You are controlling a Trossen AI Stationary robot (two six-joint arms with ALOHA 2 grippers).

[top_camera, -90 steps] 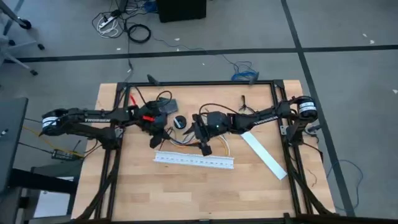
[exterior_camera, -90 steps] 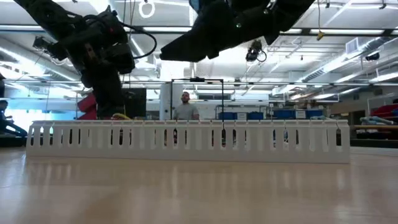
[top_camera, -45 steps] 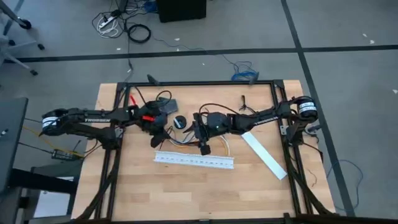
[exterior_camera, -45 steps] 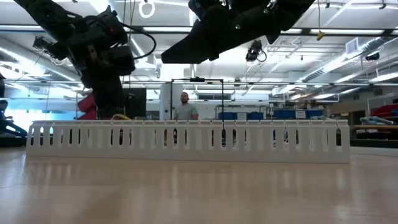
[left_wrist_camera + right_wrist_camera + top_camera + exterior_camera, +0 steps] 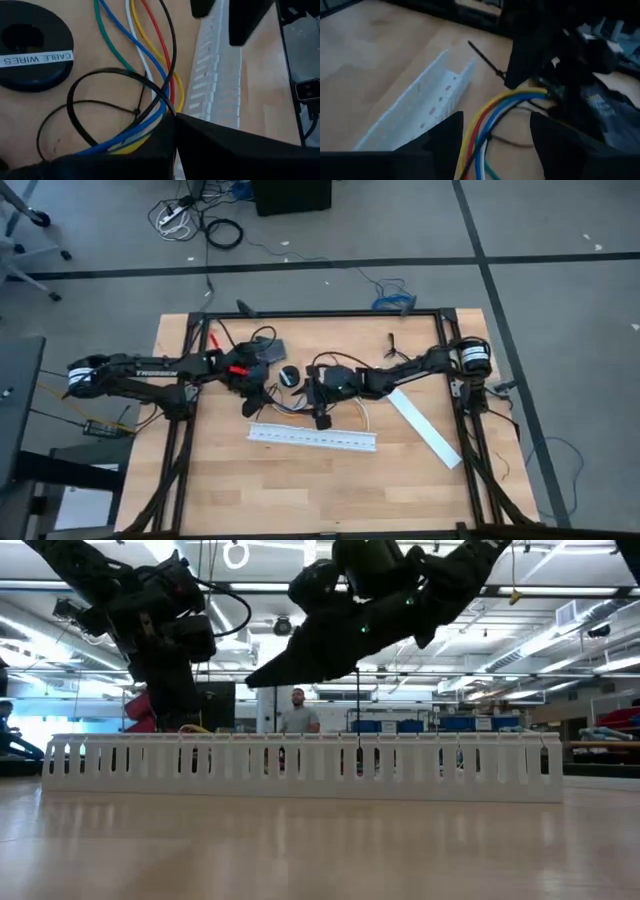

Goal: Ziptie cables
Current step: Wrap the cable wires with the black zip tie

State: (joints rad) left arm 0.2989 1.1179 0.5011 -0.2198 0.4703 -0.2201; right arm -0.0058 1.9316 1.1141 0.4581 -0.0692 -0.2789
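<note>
The worktop (image 5: 300, 480) is pale, matt wood with visible grain. The cables (image 5: 145, 55) have smooth, glossy plastic coats. The slotted channel (image 5: 312, 437) looks like white matt plastic.

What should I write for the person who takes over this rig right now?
The left hand is shut on the cables, near the table's middle.
The right hand is open, with a finger on either side of the same cables.
The ziptie lies in a loose loop around the cables, beside the white channel.
Done: the loop seems made.
Left: pull the ziptie tight.
</note>
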